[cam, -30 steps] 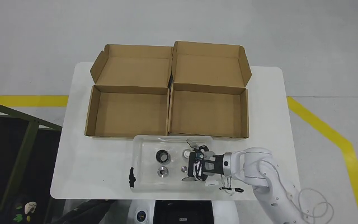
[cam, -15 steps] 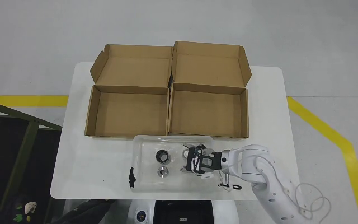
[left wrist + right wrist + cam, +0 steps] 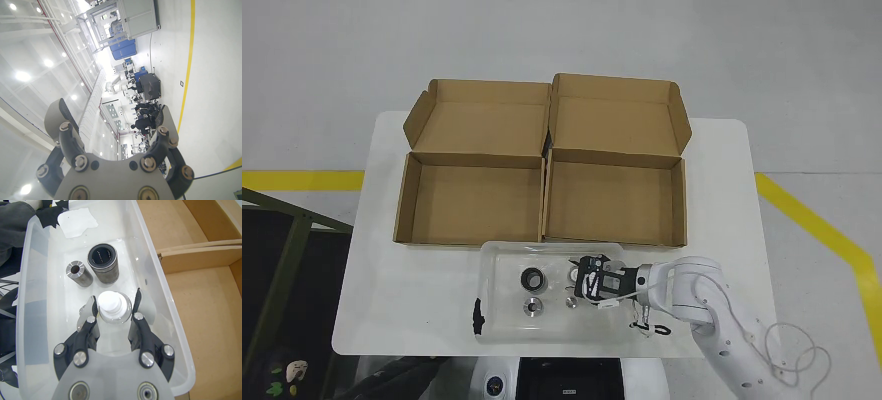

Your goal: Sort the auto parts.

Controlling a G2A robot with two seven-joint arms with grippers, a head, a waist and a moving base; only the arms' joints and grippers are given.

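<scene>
Movement over the last second is slight: the right gripper (image 3: 114,301) has shifted within the clear bin (image 3: 151,255), away from the bin's near wall and toward the side that faces the cardboard boxes, and its forearm has swung round with it. The parts in the bin lie where they lay before.

The right gripper's fingers (image 3: 138,300) are spread on either side of the white stepped part (image 3: 108,300), not pressed onto it; one finger is just beside the part's white top, the other stands a little apart from it. This part is a white plug that narrows in steps and sits upright in a round, clear, cup-like base on the bin floor. A small metal piece (image 3: 81,310) peeks out beside one finger.

Just beyond stand two more parts, both upright and close to each other: a steel cylinder (image 3: 80,275) with a narrow bore and a notched top face, and a larger dark bearing sleeve (image 3: 105,266) with a wide open bore.

Farther off, past the bin's long wall, two open cardboard boxes (image 3: 467,205) sit side by side on the white table (image 3: 712,180), lids folded back.

The left gripper (image 3: 111,109) points roughly level out at the room, its fingers spread wide and holding nothing.
</scene>
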